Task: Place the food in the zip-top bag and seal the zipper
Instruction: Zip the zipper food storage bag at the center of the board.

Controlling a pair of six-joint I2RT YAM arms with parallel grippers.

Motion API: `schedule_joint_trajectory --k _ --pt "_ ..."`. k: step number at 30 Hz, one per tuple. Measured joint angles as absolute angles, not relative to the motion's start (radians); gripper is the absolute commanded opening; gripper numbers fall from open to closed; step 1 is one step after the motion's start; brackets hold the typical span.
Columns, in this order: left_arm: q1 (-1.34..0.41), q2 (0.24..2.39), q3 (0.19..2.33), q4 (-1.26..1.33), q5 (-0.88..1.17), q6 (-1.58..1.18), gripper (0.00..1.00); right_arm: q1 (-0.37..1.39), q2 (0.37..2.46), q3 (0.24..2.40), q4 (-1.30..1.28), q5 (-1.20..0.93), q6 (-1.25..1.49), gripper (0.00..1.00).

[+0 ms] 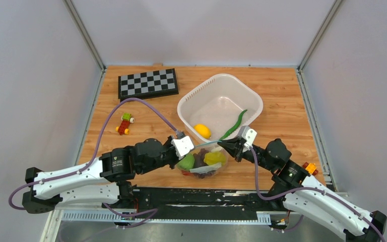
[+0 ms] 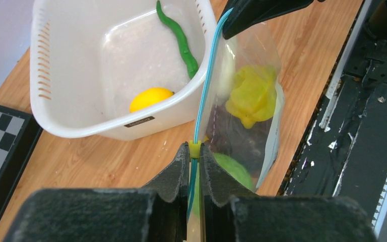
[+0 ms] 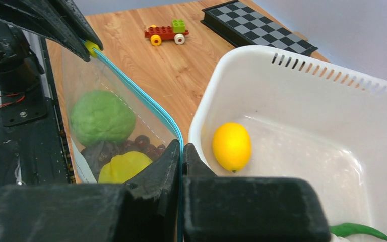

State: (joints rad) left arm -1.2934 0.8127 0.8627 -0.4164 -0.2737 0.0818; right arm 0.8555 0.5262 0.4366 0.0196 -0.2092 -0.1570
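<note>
The clear zip-top bag hangs between both grippers near the table's front edge, holding a green fruit, purple grapes and a yellow fruit. Its teal-blue zipper runs taut from one gripper to the other. My left gripper is shut on the zipper at its small yellow slider. My right gripper is shut on the zipper's other end. A yellow lemon and a green chili lie in the white basket.
A checkerboard lies at the back left. A red-yellow-green toy block car sits left of the basket. The black rail runs along the table's near edge, just in front of the bag.
</note>
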Motion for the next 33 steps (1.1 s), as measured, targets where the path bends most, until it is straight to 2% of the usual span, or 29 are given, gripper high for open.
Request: schedule_joint_trajectory --k 33 --pt "-1.295 0.71 0.824 -0.478 -0.403 0.073 0.06 0.855 0.52 0.422 0.031 -0.113 -0.146 0.0"
